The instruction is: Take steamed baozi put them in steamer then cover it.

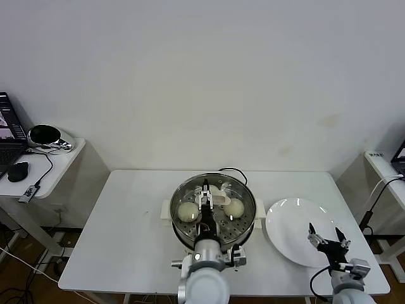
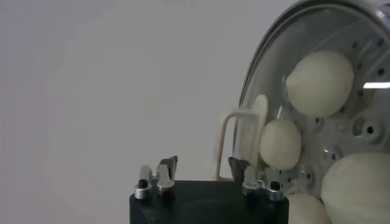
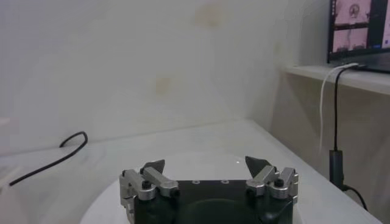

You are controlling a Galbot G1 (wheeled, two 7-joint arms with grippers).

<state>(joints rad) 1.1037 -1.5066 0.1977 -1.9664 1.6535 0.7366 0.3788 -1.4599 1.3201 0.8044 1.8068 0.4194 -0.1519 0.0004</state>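
Note:
The steamer stands at the middle of the table with the clear glass cover on it. Under the glass lie several cream-white baozi, among them one on the left and one on the right; the left wrist view shows them too. My left gripper hangs over the cover's cream-white bar handle. Its jaws stand open, one fingertip next to a leg of the handle, gripping nothing. My right gripper hovers open and empty over the white plate.
The steamer's black cord runs off behind the pot. A side table at the left carries a laptop, a mouse and cables. Another small table with a cable stands at the right.

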